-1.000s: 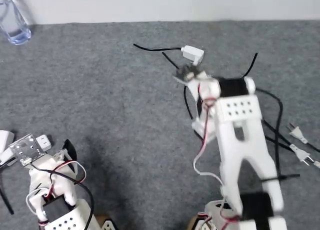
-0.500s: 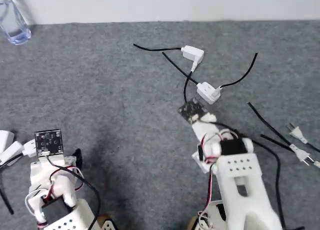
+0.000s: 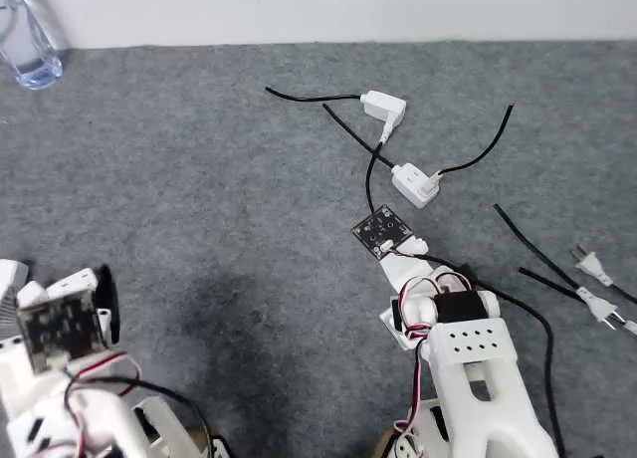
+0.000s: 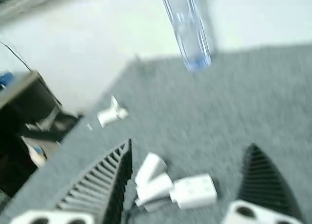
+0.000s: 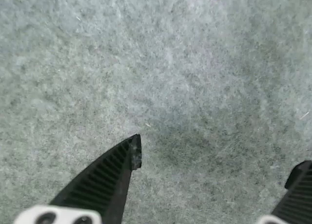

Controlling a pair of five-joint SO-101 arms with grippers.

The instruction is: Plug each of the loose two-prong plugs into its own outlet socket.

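**Two-prong plugs (image 3: 595, 269) are left loose at the right edge**

The two plugs are laid on the grey carpet (image 3: 199, 179) at the far right, one just nearer than the other. Each is joined to a black cord. They are not touched by any gripper.

One white outlet socket (image 3: 384, 106) is seen in the far middle. A second outlet socket (image 3: 413, 185) is placed a little nearer and to the right of it. Black cords are run from both.

The right arm (image 3: 468, 358) is set near the middle, well apart from the plugs. The right gripper (image 5: 218, 158) is held over bare carpet. Its fingers are spread wide, and nothing is held between them.

The left arm (image 3: 60, 329) is kept at the near left corner. The left gripper (image 4: 189, 147) is opened wide too, and nothing is gripped. A few small white socket blocks (image 4: 194, 191) are seen on the carpet past its fingertips. A clear bottle (image 3: 25, 40) is stood at the far left corner.
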